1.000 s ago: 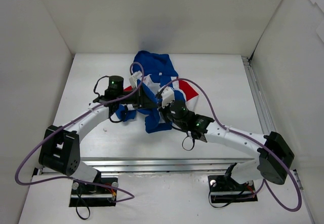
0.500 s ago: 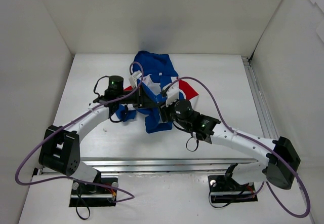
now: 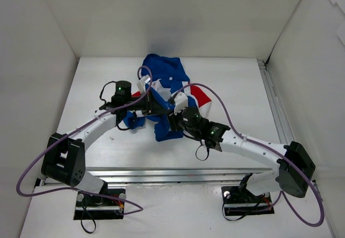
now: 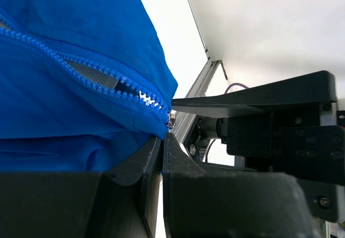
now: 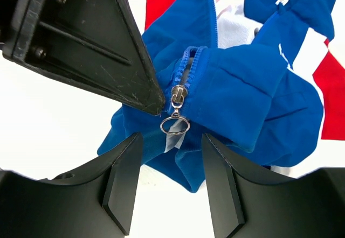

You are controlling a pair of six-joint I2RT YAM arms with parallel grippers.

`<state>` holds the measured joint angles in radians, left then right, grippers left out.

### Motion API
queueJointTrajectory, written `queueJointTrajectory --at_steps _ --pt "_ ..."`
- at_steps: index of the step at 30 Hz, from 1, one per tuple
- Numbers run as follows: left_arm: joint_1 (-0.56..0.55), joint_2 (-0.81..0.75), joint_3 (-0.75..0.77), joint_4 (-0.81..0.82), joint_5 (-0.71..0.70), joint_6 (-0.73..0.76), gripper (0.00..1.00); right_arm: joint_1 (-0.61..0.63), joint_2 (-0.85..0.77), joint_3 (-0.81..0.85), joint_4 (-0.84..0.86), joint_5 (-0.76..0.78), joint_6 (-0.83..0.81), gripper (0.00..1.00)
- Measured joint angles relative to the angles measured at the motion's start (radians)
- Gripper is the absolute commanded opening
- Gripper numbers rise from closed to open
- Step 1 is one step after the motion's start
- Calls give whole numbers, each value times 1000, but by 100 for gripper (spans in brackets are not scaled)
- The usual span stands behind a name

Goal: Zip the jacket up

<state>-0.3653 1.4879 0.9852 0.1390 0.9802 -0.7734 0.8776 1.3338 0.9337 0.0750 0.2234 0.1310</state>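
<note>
Blue jacket (image 3: 164, 79) bunched mid-scene, toward far side. Hem by zipper foot pinched tight in left gripper (image 4: 163, 141). Since a second ago right gripper (image 5: 171, 144) has sprung apart; fingers straddle ring pull (image 5: 174, 125), nothing grasped. Slider low; likely needs regrasp before zipping.

White arms (image 3: 97, 126) with black joints (image 3: 63, 160) and purple cables (image 3: 214, 97).

Crumpled blue jacket (image 3: 161, 68), red and white panels; zipper (image 5: 178, 95) largely open
</note>
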Motion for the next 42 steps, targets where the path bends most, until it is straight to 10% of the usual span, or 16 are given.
queueJointTrajectory --at_steps 26,42 --pt "0 0 -6 2 14 -6 0 0 -18 0 -8 13 -13 2" --pt "0 0 -14 2 14 -24 0 1 -68 9 -24 31 -61 56"
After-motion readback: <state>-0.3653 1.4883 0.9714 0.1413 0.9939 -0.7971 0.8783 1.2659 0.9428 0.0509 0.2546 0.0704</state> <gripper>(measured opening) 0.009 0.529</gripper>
